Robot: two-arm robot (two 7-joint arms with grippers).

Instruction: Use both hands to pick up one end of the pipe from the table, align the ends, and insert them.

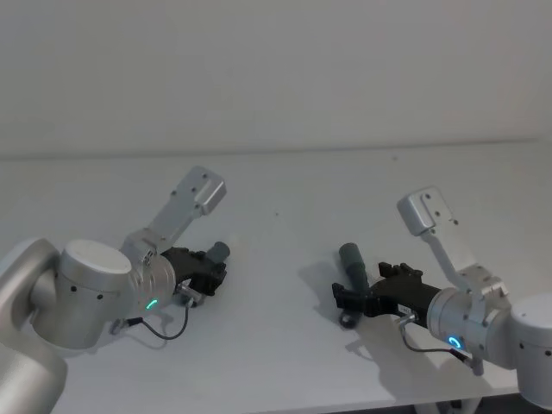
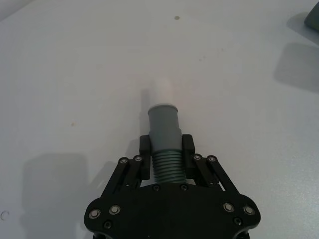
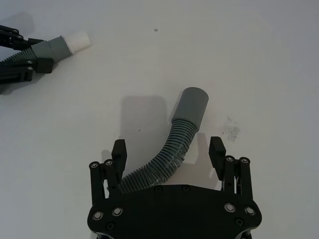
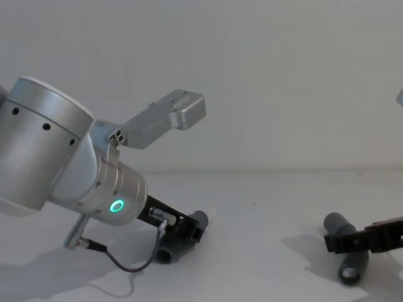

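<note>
On the left of the white table (image 1: 285, 185), my left gripper (image 2: 166, 149) is shut on the ribbed middle of one pipe piece (image 2: 164, 124). Its grey cuff and narrow white tip (image 2: 163, 92) stick out past the fingers, low over the surface. The same gripper (image 1: 211, 274) and piece (image 1: 219, 251) show in the head view. The second pipe piece (image 3: 175, 142), bent with a plain grey cuff (image 3: 192, 104), lies on the table to the right. My right gripper (image 3: 168, 149) stands open around its ribbed middle, a finger (image 3: 118, 150) on either side with gaps. It also shows from the head (image 1: 345, 302).
Bare white table (image 4: 264, 195) stretches between the two grippers and back to a plain pale wall. The table's front edge runs just below the right arm (image 1: 483, 323). The left arm's large silver wrist (image 4: 94, 182) sits close at the left.
</note>
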